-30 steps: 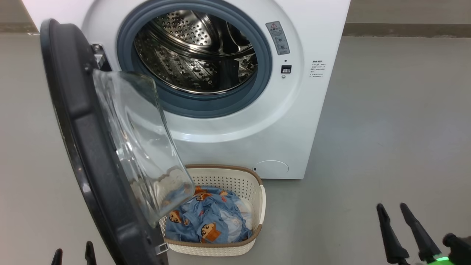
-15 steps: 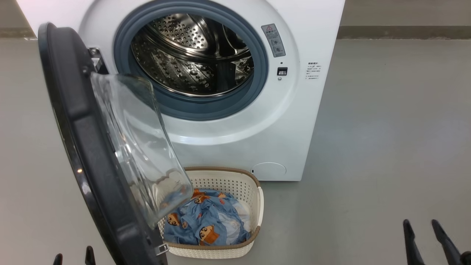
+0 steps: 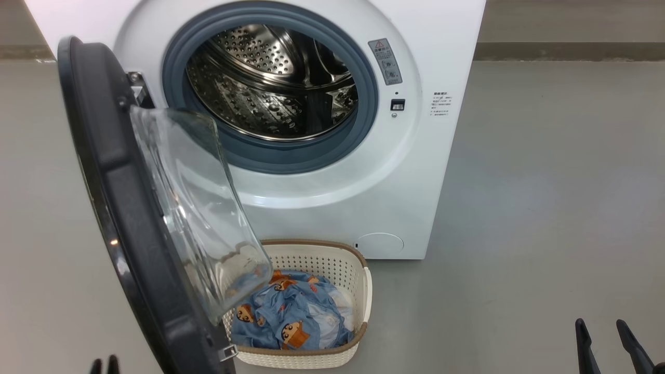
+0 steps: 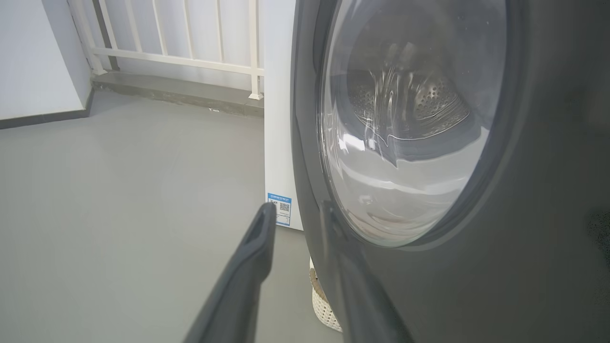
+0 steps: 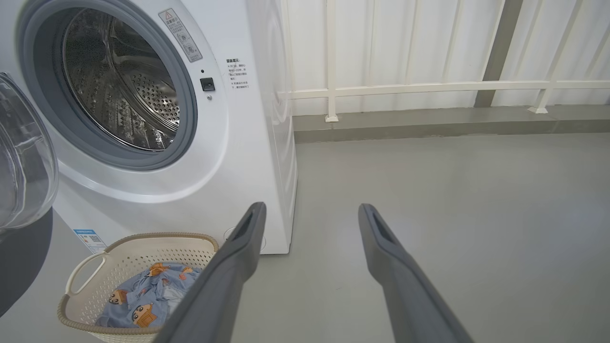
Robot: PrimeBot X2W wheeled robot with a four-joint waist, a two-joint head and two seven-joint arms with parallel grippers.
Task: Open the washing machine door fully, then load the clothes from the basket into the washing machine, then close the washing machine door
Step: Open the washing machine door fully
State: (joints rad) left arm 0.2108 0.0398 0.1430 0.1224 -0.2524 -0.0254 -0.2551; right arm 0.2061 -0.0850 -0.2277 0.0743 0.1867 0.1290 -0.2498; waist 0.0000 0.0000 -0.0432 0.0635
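Across the head view, the washing machine door (image 3: 119, 208) is standing swung out leftward, nearly edge-on, its glass bowl (image 3: 197, 208) bulging right over the basket (image 3: 311, 358), where the clothes (image 3: 291, 317) are lying before the washing machine (image 3: 415, 156). The left end effector (image 3: 104, 364) and right end effector (image 3: 607, 343) are pointing up from the bottom corners. Along the left wrist view, the left fingers are aiming past the door's outer face, partly apart, gripping nothing. Along the right wrist view, the right fingers are gaping wide and empty above the floor (image 5: 452, 190).

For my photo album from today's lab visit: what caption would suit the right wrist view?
Open right gripper hovers above the floor beside the washing machine, drum empty, clothes waiting in the basket.
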